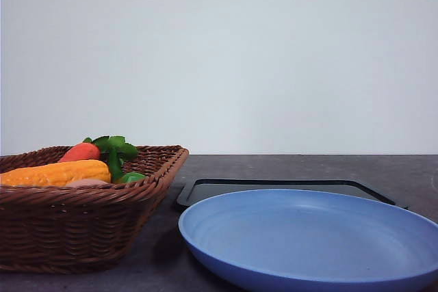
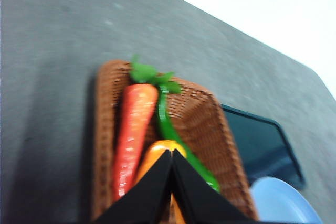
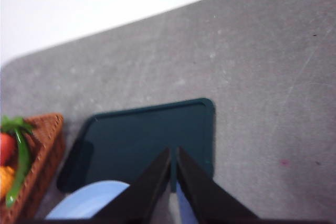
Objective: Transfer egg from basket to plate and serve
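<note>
On the dark counter (image 1: 308, 169) the wicker basket (image 1: 82, 227) sits left of the light-blue plate (image 1: 308, 244), with the black tray (image 1: 274, 188) behind the plate. A carrot (image 1: 80, 152) and a yellow-orange vegetable (image 1: 55, 173) lie in the basket; a pale sliver beside them may be the egg (image 1: 87, 182). The left pincer (image 2: 171, 153) hangs closed above the basket, and the right pincer (image 3: 174, 153) hangs closed short of the tray.

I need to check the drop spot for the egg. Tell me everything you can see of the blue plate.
The plate is large, round and shallow, light blue with a smooth matte surface and a raised rim. Nothing lies on the part shown. It sits flat on the dark table, to the right of the basket and in front of the black tray, which its far rim overlaps in the front view.
</note>
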